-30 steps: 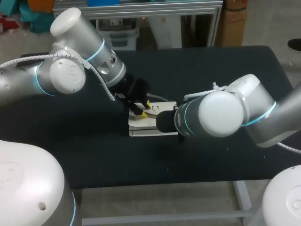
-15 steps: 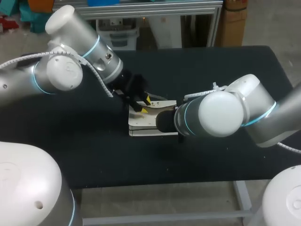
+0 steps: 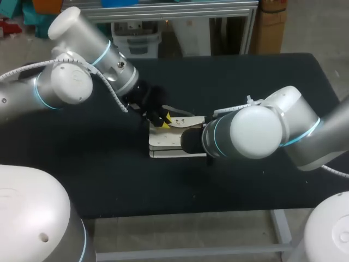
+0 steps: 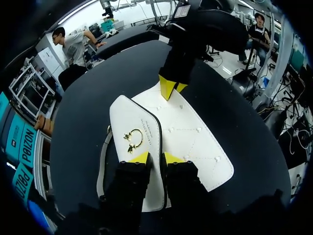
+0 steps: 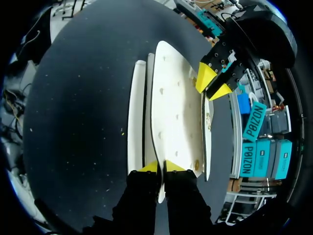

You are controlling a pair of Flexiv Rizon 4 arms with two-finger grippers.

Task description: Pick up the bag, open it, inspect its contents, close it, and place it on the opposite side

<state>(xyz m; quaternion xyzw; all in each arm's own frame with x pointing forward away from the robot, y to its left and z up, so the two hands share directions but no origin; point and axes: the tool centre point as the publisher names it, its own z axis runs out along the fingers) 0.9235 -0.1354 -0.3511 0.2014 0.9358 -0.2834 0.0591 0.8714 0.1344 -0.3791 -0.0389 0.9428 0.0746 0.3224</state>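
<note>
A white bag (image 3: 170, 143) lies flat near the middle of the black table (image 3: 245, 76). In the left wrist view its flap (image 4: 128, 120) carries a gold ring clasp (image 4: 133, 140). My left gripper (image 4: 157, 157) is closing on the flap's dark edge, at the bag's far-left corner (image 3: 164, 121). From the opposite end, my right gripper (image 5: 162, 166) is shut on the edge of a thin white panel of the bag (image 5: 176, 112). In the head view my right wrist hides its fingers. Each wrist view shows the other arm's gripper across the bag (image 4: 171, 88) (image 5: 214, 84).
A pale strap (image 4: 101, 166) curls beside the flap on the tabletop. My right arm's large forearm (image 3: 256, 131) hangs over the bag's right side. Bare black tabletop lies all around the bag.
My left gripper's fingers are closing on the flap's edge, and the left arm has barely moved. The right arm and the bag have stayed put.
</note>
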